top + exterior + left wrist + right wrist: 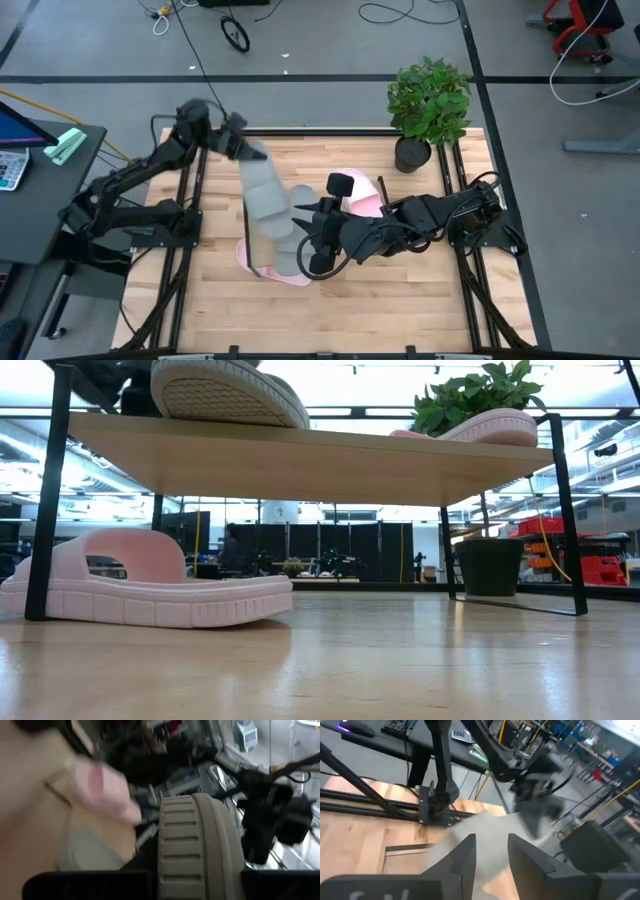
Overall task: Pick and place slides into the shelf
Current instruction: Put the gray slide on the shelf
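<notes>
From overhead, my wooden surface (400,300) fills the middle, with the low shelf (300,460) at its centre, board resting on thin black end frames. A potted plant (428,105) stands at about one o'clock from the shelf, at the surface's far edge.

My left arm reaches in from nine o'clock, and my left claw (232,135) is closed on the heel end of a pale grey slide (265,190), carried tilted over the shelf's eleven o'clock end; the left wrist view shows its ribbed sole (192,850) right against the camera. In the level view that slide's sole (225,395) sits at the top of the board's left end, though I cannot tell whether it is touching the board.

My right arm comes in from three o'clock. My right claw (318,232) hovers above a second grey slide (285,250) near the shelf's six o'clock edge, its fingers (465,857) parted with nothing between them.

One pink slide (362,198) lies on the board toward three o'clock, just beside my right arm. The other pink slide (150,592) rests on the surface under the shelf, its edge peeking out at seven o'clock.
</notes>
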Robot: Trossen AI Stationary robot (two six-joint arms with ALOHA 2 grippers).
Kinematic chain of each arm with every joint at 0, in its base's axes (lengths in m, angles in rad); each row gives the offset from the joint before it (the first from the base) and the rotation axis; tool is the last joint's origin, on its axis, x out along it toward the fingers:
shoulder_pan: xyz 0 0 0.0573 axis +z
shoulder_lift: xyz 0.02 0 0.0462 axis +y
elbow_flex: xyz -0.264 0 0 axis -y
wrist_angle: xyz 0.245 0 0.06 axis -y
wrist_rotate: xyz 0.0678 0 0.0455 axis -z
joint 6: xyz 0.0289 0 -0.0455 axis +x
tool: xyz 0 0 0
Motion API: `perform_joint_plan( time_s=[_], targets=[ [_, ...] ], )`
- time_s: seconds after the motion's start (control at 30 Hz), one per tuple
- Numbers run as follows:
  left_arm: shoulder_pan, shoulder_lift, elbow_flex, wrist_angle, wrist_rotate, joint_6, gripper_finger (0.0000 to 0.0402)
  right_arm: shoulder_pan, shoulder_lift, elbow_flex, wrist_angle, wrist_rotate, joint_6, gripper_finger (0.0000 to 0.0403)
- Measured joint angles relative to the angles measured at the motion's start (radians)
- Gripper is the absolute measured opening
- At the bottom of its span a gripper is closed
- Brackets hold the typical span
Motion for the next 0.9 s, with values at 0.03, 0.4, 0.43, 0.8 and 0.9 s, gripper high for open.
perform_joint_plan(
  time_s=[0.03,0.4,0.43,0.8,0.9],
  targets=[
    [0.022,0.023,0.038,0.001,0.002,0.011,0.0055,0.000,0.000,0.000,-0.002,0.000,0.013,0.0116],
    [0.117,0.138,0.270,-0.185,0.160,0.411,0.0055,0.001,0.000,0.000,-0.002,-0.002,0.157,0.0104],
    [0.121,0.138,0.269,-0.215,0.159,0.456,0.0055,0.003,0.000,0.000,-0.002,-0.002,0.167,0.0103],
    [0.227,0.139,0.261,-0.677,-0.018,0.919,0.0054,0.035,0.000,0.000,-0.001,-0.002,0.193,0.0093],
    [0.246,0.139,0.261,-0.715,-0.029,0.960,0.0054,0.040,0.000,0.000,-0.001,-0.010,0.192,0.0092]
  ],
)
